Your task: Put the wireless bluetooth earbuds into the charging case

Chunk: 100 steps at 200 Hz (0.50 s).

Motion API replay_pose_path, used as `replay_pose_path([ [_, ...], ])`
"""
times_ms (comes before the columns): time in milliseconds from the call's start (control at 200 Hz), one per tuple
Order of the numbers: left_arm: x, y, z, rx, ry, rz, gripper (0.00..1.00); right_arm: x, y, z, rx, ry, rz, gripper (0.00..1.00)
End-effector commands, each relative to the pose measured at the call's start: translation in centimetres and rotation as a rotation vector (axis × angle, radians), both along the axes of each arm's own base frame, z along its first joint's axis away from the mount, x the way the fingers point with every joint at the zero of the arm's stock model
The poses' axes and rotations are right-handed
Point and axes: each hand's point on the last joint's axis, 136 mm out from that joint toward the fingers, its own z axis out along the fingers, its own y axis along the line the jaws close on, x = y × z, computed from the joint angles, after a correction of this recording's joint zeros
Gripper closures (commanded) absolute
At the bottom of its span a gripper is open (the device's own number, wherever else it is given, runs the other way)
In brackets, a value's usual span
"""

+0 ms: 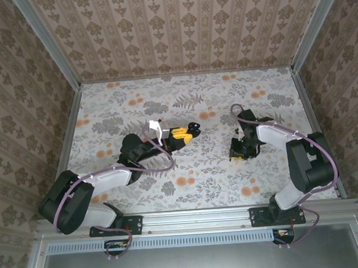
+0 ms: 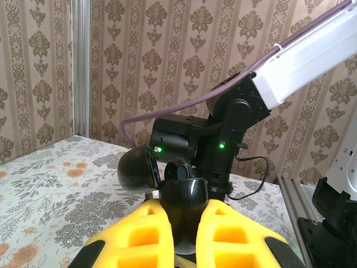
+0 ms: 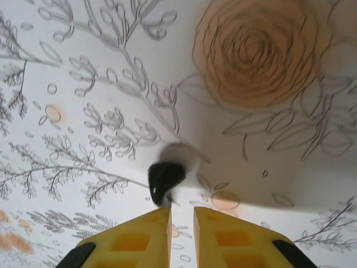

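My left gripper (image 2: 187, 207) is clamped on the charging case (image 2: 184, 192), a glossy dark shell held above the table (image 2: 44, 184), with its lid (image 2: 136, 170) swung open beside it. A dark rounded piece (image 2: 178, 169) stands in the case's mouth. I cannot tell whether it is an earbud already seated or part of the case itself. Well to the right of the case, my right gripper (image 3: 182, 212) points down at the table, fingers nearly together with nothing between them. One earbud (image 3: 165, 181) lies on the cloth just ahead of the tips, nearer one finger than the other. That offset worries me: closing from here could flick the bud away rather than pinch it, and a piece this small might twist in the pads. The bud is smeared, so I cannot read its shape or facing.
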Motion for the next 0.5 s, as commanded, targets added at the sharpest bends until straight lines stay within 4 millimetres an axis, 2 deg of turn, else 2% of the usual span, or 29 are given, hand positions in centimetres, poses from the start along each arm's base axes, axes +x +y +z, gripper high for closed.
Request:
replay_pose_path([
  [0,-0.8,0.1,2.2,-0.054,-0.047,-0.022,1.0,-1.6,1.3,0.1,0.046,0.036,-0.009,0.82],
  [95,-1.0,0.2,2.3,-0.056,-0.047,-0.022,1.0,-1.8,2.0,0.5,0.065,0.023,-0.005,0.82],
  [260,-1.3,0.6,2.3,-0.05,-0.05,-0.012,1.0,-0.7,1.2,2.7,0.028,-0.069,-0.043,0.81],
  [370,-1.5,0.8,2.2,-0.039,-0.052,-0.001,1.0,0.4,0.4,3.6,-0.011,-0.12,-0.085,0.7],
  [420,-1.6,0.9,2.2,-0.04,-0.058,-0.001,1.0,0.8,0.1,3.7,-0.031,-0.134,-0.101,0.62],
  [495,-1.7,1.0,2.3,-0.04,-0.062,0.003,1.0,1.4,-0.2,3.6,-0.053,-0.145,-0.119,0.57],
])
